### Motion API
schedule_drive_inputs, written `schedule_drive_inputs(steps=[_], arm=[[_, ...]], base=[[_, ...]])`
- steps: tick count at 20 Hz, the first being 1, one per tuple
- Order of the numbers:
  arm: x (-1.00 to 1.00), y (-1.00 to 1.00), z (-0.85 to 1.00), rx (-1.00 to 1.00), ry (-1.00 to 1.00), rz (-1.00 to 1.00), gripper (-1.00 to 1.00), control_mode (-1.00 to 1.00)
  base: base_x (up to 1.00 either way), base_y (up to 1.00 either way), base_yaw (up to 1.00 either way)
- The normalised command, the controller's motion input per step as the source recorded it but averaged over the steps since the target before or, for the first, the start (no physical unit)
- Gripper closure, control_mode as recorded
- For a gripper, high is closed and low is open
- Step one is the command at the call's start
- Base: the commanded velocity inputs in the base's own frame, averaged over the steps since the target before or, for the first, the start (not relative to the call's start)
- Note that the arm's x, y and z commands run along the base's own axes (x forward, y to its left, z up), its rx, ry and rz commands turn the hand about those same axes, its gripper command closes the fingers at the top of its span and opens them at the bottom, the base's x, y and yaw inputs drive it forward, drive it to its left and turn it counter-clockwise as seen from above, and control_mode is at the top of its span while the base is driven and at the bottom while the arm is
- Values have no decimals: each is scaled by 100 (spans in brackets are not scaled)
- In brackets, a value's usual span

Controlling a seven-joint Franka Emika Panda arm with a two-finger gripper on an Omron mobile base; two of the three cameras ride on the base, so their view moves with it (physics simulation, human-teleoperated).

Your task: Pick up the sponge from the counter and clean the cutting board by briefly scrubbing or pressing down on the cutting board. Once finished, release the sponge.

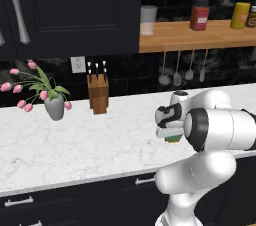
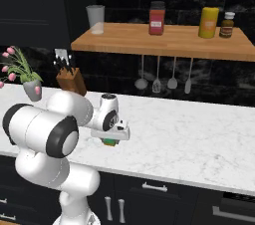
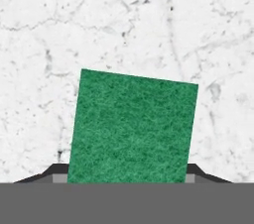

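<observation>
The sponge [image 3: 131, 129] lies green side up on the white marble counter [image 3: 124, 20], slightly askew in the hand view. My gripper [image 3: 126, 173] points straight down over it, and the dark fingertips [image 3: 58, 170] press against its two opposite sides, shut on the sponge. From the base, the sponge [image 1: 173, 140] [image 2: 110, 143] peeks out green and yellow just below the hand [image 1: 170, 122] [image 2: 112, 128], on or just above the counter [image 1: 75, 140] [image 2: 199, 139] near its front edge. The cutting board is out of view.
A wooden knife block [image 1: 98, 92] [image 2: 69, 78] and a vase of pink tulips [image 1: 52, 102] [image 2: 30, 87] stand at the back left. Above hangs a wooden shelf [image 1: 200, 37] [image 2: 164, 40] with a glass and jars, with utensils [image 2: 157, 77] hanging beneath.
</observation>
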Motion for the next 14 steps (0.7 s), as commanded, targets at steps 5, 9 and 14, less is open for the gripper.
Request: schedule_drive_inputs(steps=[5, 9, 14], arm=[[-9, -3, 36, 0, 0, 0, 100, -100], [-10, -1, 60, 0, 0, 0, 100, -100], [-8, 0, 60, 0, 0, -1, 100, -100]], base=[[0, 0, 0], [0, 0, 0], [0, 0, 0]])
